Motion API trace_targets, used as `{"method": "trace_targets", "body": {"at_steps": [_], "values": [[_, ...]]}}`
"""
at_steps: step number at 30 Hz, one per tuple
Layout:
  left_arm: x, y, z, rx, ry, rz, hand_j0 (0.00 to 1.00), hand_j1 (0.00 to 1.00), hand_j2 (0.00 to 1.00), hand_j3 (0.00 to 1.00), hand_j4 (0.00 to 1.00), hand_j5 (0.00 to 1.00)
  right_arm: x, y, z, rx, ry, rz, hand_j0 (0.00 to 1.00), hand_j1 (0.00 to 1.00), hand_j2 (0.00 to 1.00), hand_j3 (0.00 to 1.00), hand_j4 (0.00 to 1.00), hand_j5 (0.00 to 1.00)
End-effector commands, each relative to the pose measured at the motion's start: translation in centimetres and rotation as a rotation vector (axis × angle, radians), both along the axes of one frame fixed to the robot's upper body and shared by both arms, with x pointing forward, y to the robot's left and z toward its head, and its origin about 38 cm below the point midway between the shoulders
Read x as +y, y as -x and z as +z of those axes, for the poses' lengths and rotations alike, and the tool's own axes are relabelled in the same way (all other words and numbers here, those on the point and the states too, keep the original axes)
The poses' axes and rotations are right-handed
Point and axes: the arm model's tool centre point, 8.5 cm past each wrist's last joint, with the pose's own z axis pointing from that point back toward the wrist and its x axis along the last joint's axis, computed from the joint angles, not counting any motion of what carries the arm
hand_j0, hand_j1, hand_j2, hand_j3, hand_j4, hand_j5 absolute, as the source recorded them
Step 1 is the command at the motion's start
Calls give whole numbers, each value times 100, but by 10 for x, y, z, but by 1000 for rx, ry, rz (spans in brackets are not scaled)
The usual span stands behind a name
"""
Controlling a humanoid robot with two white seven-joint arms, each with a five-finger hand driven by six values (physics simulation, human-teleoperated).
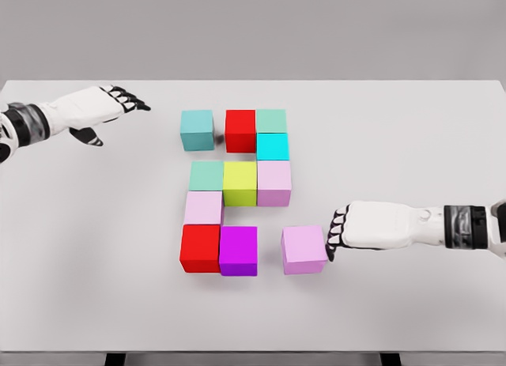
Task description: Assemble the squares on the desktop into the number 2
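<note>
On the white table (411,145) in front of you, the coloured cubes sit in a block figure at the middle. In the far row you have a teal cube (197,130) standing slightly apart on the left, then a red cube (240,130) touching a pale green cube (272,121) on its right, with a cyan cube (273,147) just in front of the green one. The middle row runs, left to right, as a mint cube (206,176), a yellow-green cube (240,183) and a pale pink cube (274,183), all touching. Below the mint one sits a light pink cube (204,209). The near row holds a second red cube (200,248) touching a purple cube (238,250); a lilac cube (304,250) lies to their right with a gap between.

Your right hand (371,225) lies on the table at the right, its dark-tipped fingers (337,228) curled together and pressed against the right face of the lilac cube, not wrapped around it. Your left hand (99,107) hovers at the far left, well apart from the cubes, fingers stretched out loosely and holding nothing
</note>
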Motion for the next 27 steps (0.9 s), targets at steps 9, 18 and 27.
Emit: {"method": "trace_targets", "body": {"at_steps": [9, 18, 27], "values": [[-22, 1, -6, 11, 10, -49, 100, 100, 100, 100, 100, 100, 12, 1, -4, 10, -21, 19, 49, 49, 49, 49, 49, 49], [-42, 2, -10, 15, 18, -92, 100, 100, 100, 100, 100, 100, 14, 2, -4, 15, -28, 22, 49, 49, 49, 49, 49, 49], [-46, 6, -15, 23, 18, -109, 100, 100, 100, 100, 100, 100, 4, -4, -6, 9, -8, -6, 49, 49, 49, 49, 49, 49]]}}
